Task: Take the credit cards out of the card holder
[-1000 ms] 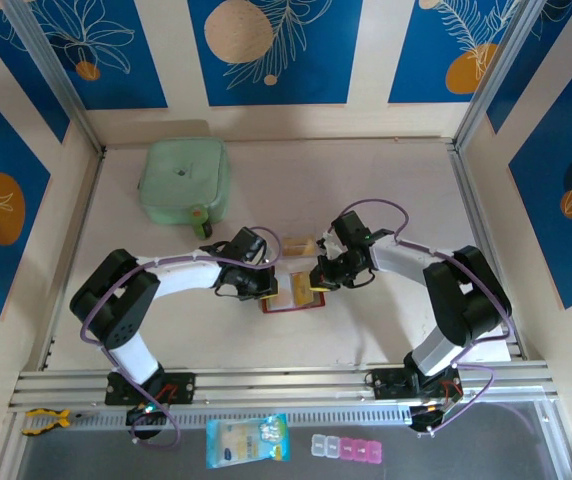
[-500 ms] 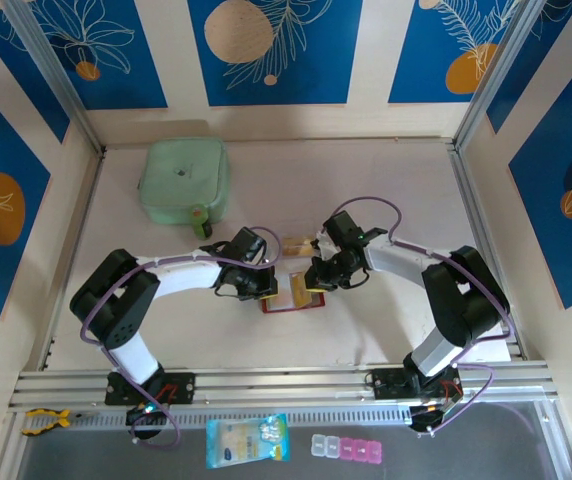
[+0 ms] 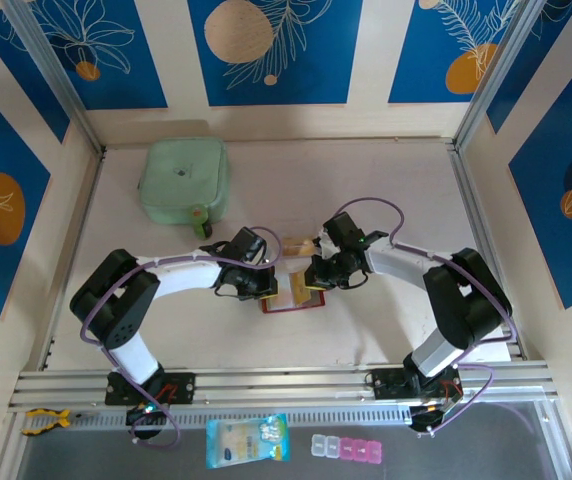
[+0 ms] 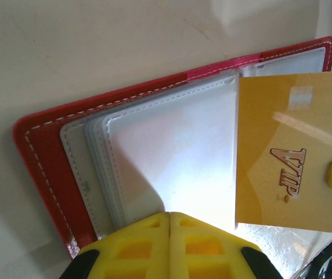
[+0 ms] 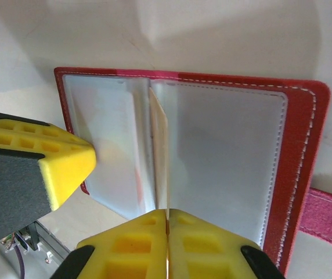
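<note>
The red card holder [image 3: 288,302] lies open on the table between the two arms, its greyish clear pockets [image 4: 172,151] facing up. My left gripper [image 4: 170,216] is shut, its tips pressing on the left pockets. My right gripper [image 5: 167,214] is shut on a yellow credit card [image 4: 288,168] printed "VIP". That card stands on edge [image 5: 159,151] at the holder's middle fold, partly out of its pocket. In the top view the left gripper [image 3: 267,284] and right gripper [image 3: 312,281] are a little apart over the holder. Another yellow-orange card [image 3: 298,245] lies flat just behind it.
A pale green pouch [image 3: 184,180] sits at the back left. The holder's red tab [image 5: 328,212] trails off its right side. Below the front rail lie a blue packet [image 3: 248,440], pink-and-clear little boxes [image 3: 346,447] and a yellow clamp [image 3: 44,420].
The right wrist has shifted slightly to the left over the holder, with the card still in its jaws. The left arm has stayed put.
</note>
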Robot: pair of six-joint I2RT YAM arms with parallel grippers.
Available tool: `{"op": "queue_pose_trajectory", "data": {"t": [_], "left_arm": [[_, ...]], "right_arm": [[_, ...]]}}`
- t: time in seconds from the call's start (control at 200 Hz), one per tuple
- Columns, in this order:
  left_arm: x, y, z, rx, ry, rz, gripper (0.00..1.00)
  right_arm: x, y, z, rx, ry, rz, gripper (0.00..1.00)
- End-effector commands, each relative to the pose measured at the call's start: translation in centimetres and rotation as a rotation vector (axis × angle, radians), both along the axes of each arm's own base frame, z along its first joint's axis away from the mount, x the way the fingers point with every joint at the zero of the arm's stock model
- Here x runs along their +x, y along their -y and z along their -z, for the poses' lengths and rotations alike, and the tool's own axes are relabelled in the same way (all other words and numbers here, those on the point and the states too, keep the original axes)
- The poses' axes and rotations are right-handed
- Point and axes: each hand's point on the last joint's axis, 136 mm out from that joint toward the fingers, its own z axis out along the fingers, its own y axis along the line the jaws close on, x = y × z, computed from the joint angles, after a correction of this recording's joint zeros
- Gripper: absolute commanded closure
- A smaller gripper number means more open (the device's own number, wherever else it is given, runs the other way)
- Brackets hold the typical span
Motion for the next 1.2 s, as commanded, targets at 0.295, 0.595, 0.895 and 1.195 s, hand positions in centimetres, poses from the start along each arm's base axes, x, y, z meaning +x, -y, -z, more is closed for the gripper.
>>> {"op": "queue_pose_trajectory", "data": {"t": [0.295,0.595,0.895,1.195], "left_arm": [[-0.5,-0.9,0.6,0.047,-0.012,0.032,0.96],[-0.2,-0.6,-0.2,0.022,0.015,0.045,0.92],[0.2,0.2,-1.3,-0.029,0.037,0.043,0.87],[0.8,0.5,-2.8,-0.048,0.079,0.034,0.84]], "right_arm": [[-0.6,1.0,-2.6,-0.03,0.074,-0.067,0.95],[0.2,1.9,-6.2,-0.04,0.263,-0.299,0.95],[2.7,3.6,-9.2,-0.121,0.515,-0.673,0.95],[6.0,3.9,-9.8,-0.257,0.645,-1.009,1.0]]}}
